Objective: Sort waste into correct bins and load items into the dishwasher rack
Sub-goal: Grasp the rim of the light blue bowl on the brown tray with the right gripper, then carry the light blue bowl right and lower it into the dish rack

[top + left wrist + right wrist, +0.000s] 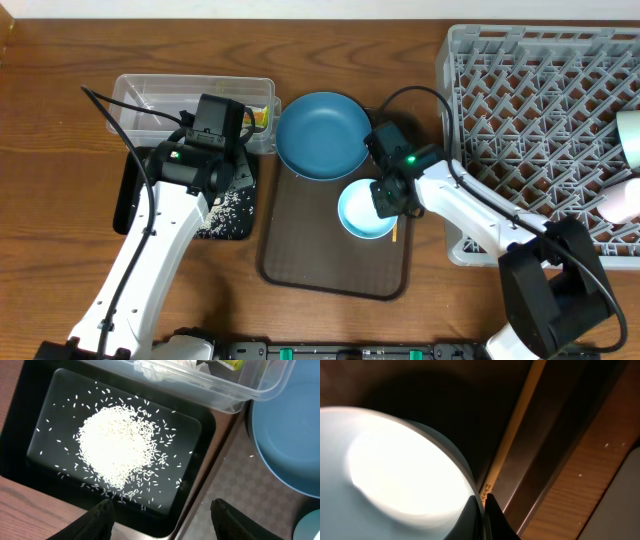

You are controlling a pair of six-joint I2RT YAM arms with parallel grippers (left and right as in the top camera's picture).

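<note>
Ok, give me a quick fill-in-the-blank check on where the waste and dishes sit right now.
1. The black tray holds a heap of ___.
2. The tissue and wrapper sit in the ___ tub.
3. The pale blue bowl is held by the right gripper over the brown tray, next to the dark blue ___.
4. The left gripper hangs over the black tray with jaws ___.

Missing words: rice; clear; plate; open.

Overhead looks straight down on my counter (60,80). My left wrist camera sits close above the black tray (55,395), the right one nearly against the bowl (395,470); overhead shares both.
</note>
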